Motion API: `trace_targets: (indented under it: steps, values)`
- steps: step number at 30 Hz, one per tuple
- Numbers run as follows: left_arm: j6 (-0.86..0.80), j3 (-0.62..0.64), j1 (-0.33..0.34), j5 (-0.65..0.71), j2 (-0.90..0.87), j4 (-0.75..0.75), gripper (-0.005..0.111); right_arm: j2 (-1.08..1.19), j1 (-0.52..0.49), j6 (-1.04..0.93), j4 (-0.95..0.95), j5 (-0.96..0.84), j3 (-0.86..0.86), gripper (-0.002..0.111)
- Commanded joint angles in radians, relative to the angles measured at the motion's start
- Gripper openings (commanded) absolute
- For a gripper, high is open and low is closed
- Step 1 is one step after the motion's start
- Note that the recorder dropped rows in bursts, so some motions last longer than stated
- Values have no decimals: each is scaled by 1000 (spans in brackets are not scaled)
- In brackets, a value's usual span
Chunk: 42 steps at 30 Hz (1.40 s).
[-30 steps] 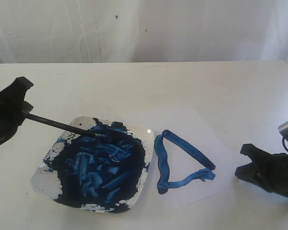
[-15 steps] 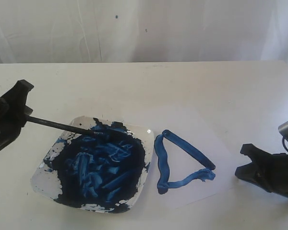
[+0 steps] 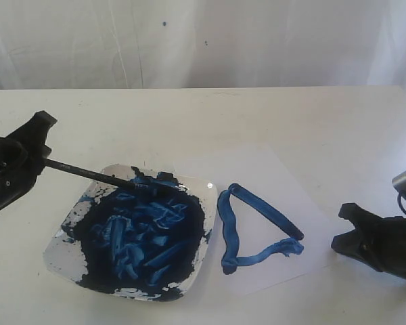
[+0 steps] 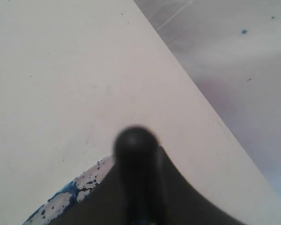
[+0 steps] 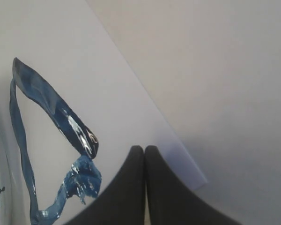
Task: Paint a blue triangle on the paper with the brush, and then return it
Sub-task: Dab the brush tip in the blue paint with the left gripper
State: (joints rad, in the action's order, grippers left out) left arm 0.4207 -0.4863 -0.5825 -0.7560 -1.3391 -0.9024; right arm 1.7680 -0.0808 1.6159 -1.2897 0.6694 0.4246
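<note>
L hand [image 3: 44, 161]: pinching brush [image 3: 88, 174] by handle end; tip in dish [image 3: 59, 245] paint.
R hand [image 5: 144, 149]: pressed together, empty, by paper [image 3: 284, 186].
Blue triangle [image 3: 254, 230]: on paper, wet.
Risk: if you let go w/ handle off the rim, brush may roll and smear desk [image 3: 291, 122].

1. The exterior view is bright and washed out; soft, even light leaves only faint shadows on the table [image 3: 291, 115].
2. Wet paint [image 3: 142, 237] in the dish [image 3: 59, 245] and on the blue triangle [image 3: 265, 210] carries small white glints.
3. In the left wrist view the brush [image 4: 136, 143] is a dark, out-of-focus blob.
4. The right wrist view has a greyish cast, with glare on the blue triangle.
</note>
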Motion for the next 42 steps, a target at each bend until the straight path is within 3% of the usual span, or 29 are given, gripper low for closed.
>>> trace_targets:
  steps: [1, 19, 26, 31, 42]
  values:
    - [-50, 7, 3, 55, -29, -12, 0, 4, 2, 3, -6, -3, 3, 0]
    - [-170, 7, 3, 38, -34, -84, 0, 4, 2, 3, -6, -3, 3, 0]
    - [-171, 7, 3, 55, -34, 32, 0, 4, 2, 3, -6, -3, 3, 0]
    - [-39, 7, 3, 60, 2, 175, 0, 4, 2, 3, -6, -3, 3, 0]
    - [-110, 7, 3, 94, 190, 179, 0, 4, 2, 3, -6, -3, 3, 0]
